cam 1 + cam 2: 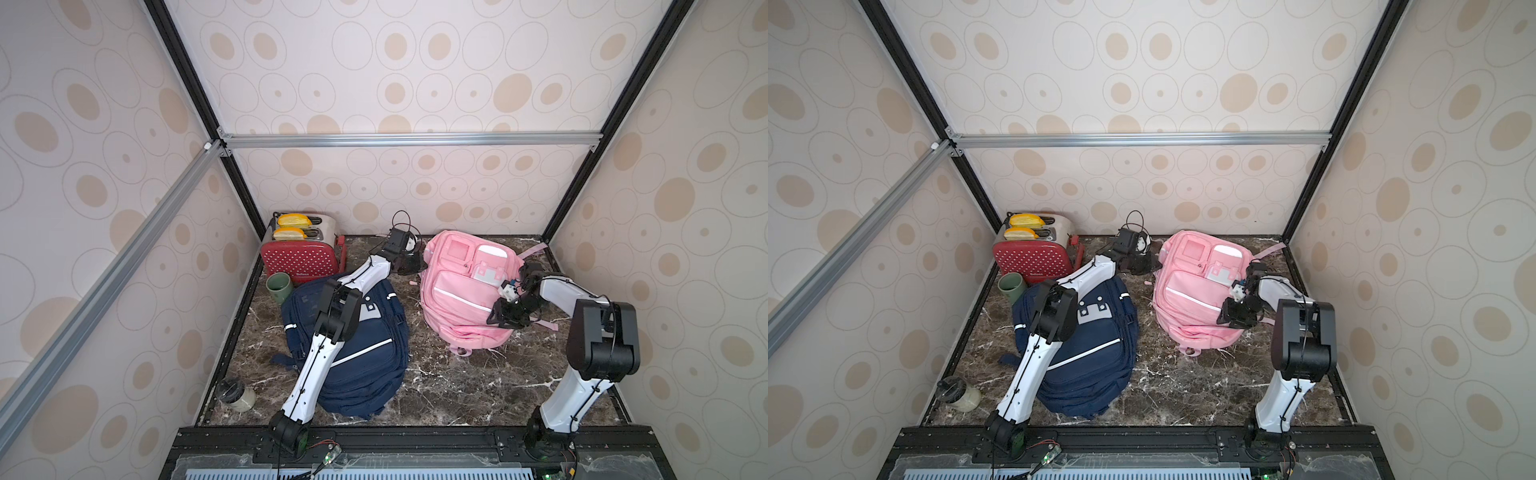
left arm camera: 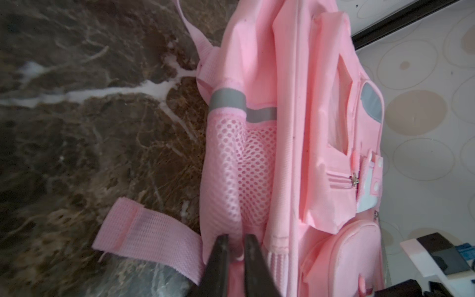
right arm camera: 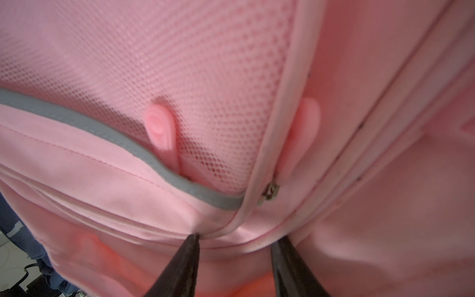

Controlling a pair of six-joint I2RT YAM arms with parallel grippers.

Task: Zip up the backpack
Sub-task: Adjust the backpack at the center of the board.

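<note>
The pink backpack [image 1: 457,299] is pinched by the left claw [image 2: 234,239], yet fabric, not the zipper pull [image 3: 307,128], could be caught by the half-open right claw [image 3: 237,237].

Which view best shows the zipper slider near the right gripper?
Right wrist: the metal slider is close and sharp, past the right gripper. In both top views the pink backpack shows but no slider; left wrist sees its other side.

On the dark brown marble table [image 1: 457,395] lie a pink cloth backpack [image 1: 453,299], a dark blue backpack [image 1: 365,374], a red toaster [image 1: 297,259] and a green cup [image 1: 279,286].
</note>
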